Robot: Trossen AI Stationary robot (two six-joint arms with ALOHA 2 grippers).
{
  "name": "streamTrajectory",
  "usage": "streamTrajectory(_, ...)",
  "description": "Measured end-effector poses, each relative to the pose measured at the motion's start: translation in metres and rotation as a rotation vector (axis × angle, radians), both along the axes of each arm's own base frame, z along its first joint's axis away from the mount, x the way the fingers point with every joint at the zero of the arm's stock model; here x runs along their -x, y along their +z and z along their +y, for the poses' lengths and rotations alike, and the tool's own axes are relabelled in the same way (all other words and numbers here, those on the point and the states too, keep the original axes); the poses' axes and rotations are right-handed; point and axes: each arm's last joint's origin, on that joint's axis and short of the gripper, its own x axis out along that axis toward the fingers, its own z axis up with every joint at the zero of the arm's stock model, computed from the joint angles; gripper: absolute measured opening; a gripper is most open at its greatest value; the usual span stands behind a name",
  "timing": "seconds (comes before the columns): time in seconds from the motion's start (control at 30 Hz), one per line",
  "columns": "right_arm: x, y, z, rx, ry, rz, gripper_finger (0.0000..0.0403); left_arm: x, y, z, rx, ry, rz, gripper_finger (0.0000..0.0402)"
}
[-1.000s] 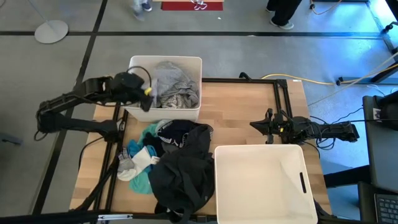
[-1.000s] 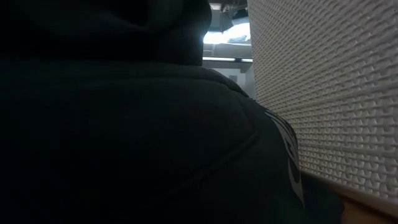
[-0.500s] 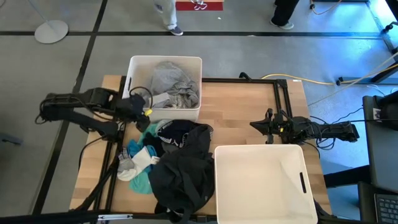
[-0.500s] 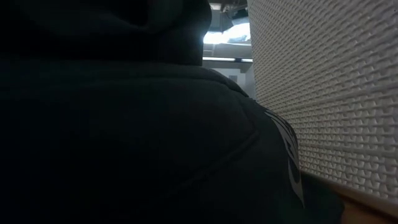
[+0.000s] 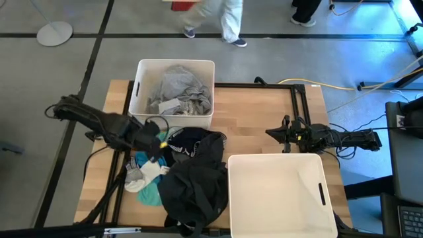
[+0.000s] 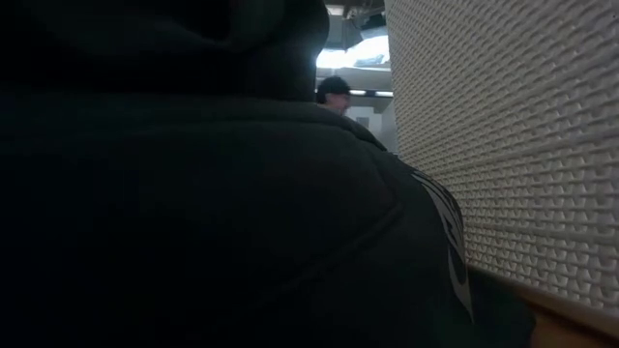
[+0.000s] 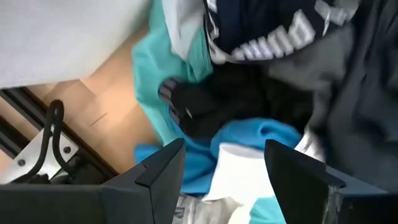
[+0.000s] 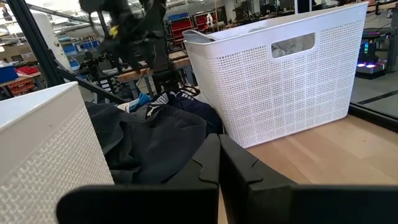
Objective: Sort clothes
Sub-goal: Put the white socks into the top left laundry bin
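Observation:
A pile of clothes (image 5: 185, 172) lies on the table's near left: a large black garment (image 5: 192, 188), a dark navy one with white print (image 7: 273, 31), teal pieces (image 7: 161, 81) and white ones (image 5: 151, 170). Grey and white clothes (image 5: 180, 91) fill the far white bin (image 5: 142, 73). My left gripper (image 5: 157, 140) hovers open just above the pile's far-left part; its fingers (image 7: 292, 168) stand over teal, white and black cloth (image 7: 236, 162). My right gripper (image 5: 272, 132) is shut and empty, low over the table at the right.
A large empty white bin (image 5: 276, 195) stands at the near right, beside the pile. The black garment (image 6: 193, 193) blocks most of the low view, next to the bin's wall (image 6: 513, 145). A person (image 5: 218, 16) walks on the floor beyond the table.
My left gripper has left the far bin's left wall and swung toward the table's near edge and down, ending open over the pile's far-left part. The clothes in the pile have not moved. My right arm has kept still.

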Motion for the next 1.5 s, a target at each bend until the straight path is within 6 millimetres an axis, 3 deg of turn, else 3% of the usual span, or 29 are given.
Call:
streamTrajectory(0.17, 0.000, 0.000, 0.000, 0.000, 0.000, 0.000, 0.0003, 0.006, -0.028, -0.018, 0.025, -0.079, 0.091, 0.0210)
streamTrajectory(0.3, 0.000, 0.000, 0.000, 0.000, 0.000, 0.000, 0.0003, 0.012, -0.045, -0.028, 0.101, -0.097, 0.020, 0.0210)
streamTrajectory(0.57, 0.000, 0.000, 0.000, 0.000, 0.000, 0.000, 0.0003, 0.023, -0.072, -0.027, 0.077, -0.087, 0.064, 0.0210)
streamTrajectory(0.9, 0.000, 0.000, 0.000, 0.000, 0.000, 0.000, 0.0003, 0.018, -0.085, -0.031, 0.139, -0.150, -0.033, 0.0204)
streamTrajectory(1.07, 0.000, 0.000, 0.000, 0.000, 0.000, 0.000, 0.0003, 0.018, -0.088, -0.032, 0.155, -0.174, -0.035, 0.0163)
streamTrajectory(1.4, 0.000, 0.000, 0.000, 0.000, 0.000, 0.000, 0.0003, 0.014, -0.088, -0.036, 0.196, -0.229, -0.079, 0.0023)
streamTrajectory(1.5, 0.000, 0.000, 0.000, 0.000, 0.000, 0.000, 0.0003, 0.014, -0.085, -0.036, 0.200, -0.241, -0.090, 0.0006)
